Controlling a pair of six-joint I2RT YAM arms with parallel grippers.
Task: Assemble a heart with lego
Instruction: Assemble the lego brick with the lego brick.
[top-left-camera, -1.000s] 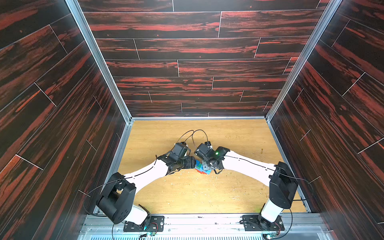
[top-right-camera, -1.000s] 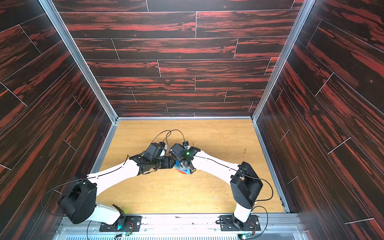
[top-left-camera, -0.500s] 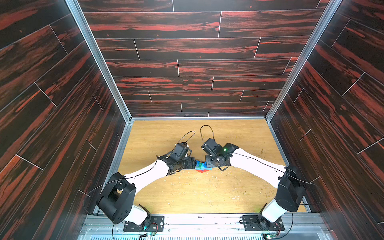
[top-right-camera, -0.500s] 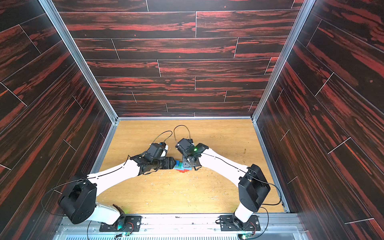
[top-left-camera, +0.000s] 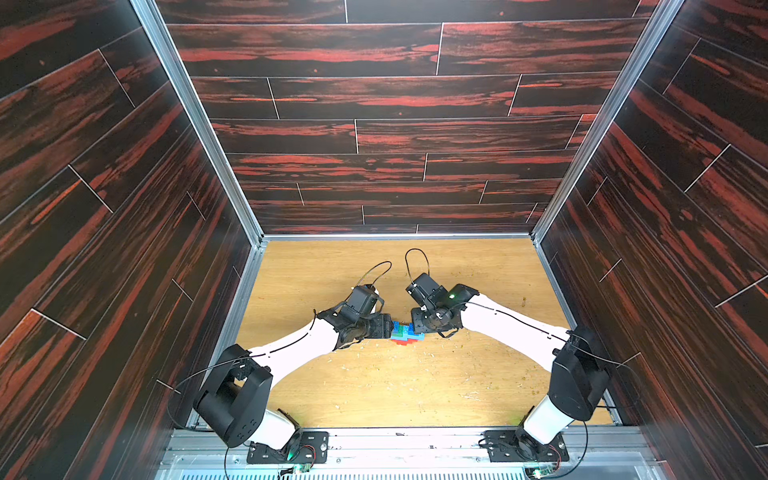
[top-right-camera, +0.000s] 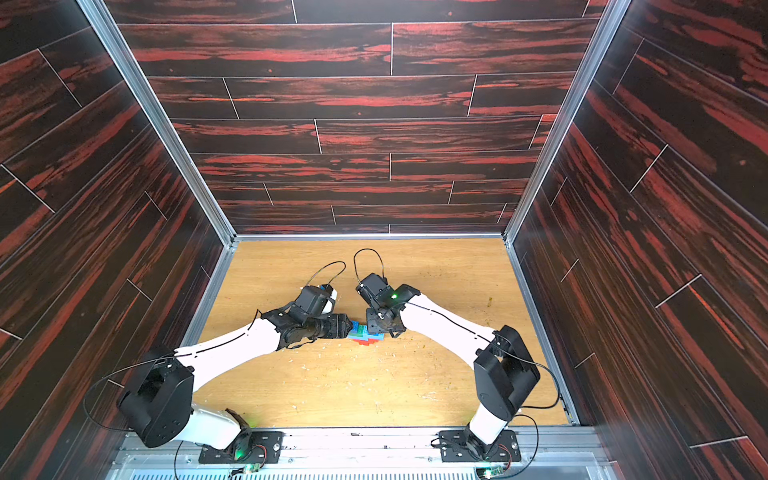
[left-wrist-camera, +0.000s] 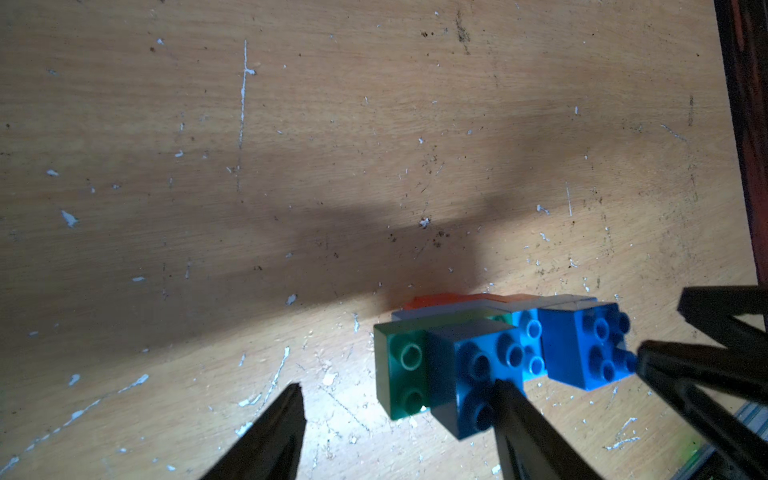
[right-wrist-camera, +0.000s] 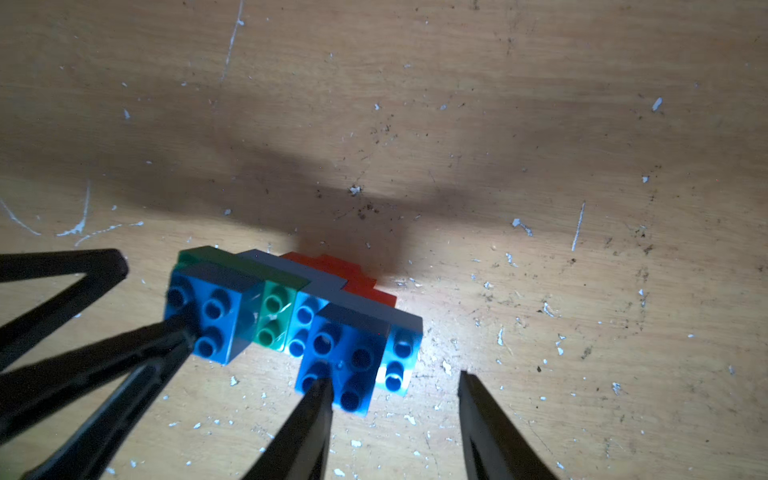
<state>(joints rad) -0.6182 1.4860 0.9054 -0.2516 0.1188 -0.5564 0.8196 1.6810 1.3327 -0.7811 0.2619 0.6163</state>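
The heart (top-left-camera: 407, 333) (top-right-camera: 365, 333) rests on the wooden table between both arms, a stepped cluster of lego. It has two dark blue squares (left-wrist-camera: 586, 349) (right-wrist-camera: 345, 361), a green brick (left-wrist-camera: 401, 370) (right-wrist-camera: 272, 320), light blue bricks (right-wrist-camera: 397, 361) and red-orange bricks (right-wrist-camera: 357, 282). My left gripper (top-left-camera: 390, 326) (left-wrist-camera: 397, 388) is open, with one fingertip (left-wrist-camera: 500, 388) against a dark blue square. On the other side my right gripper (top-left-camera: 417, 328) (right-wrist-camera: 395, 380) is open. One of its fingertips (right-wrist-camera: 322, 388) is at the other dark blue square, and the second stands apart on bare table.
The table (top-left-camera: 395, 386) is strewn with small pale chips. Dark wood-patterned walls (top-left-camera: 124, 249) close it in on three sides. A metal rail (top-left-camera: 395, 444) with the arm bases runs along the front. The floor behind the arms is bare wood.
The right gripper's jaws have widened. Its wrist has swung a little back and to the right off the heart. The left arm has stayed put, but the heart has turned to lie straighter.
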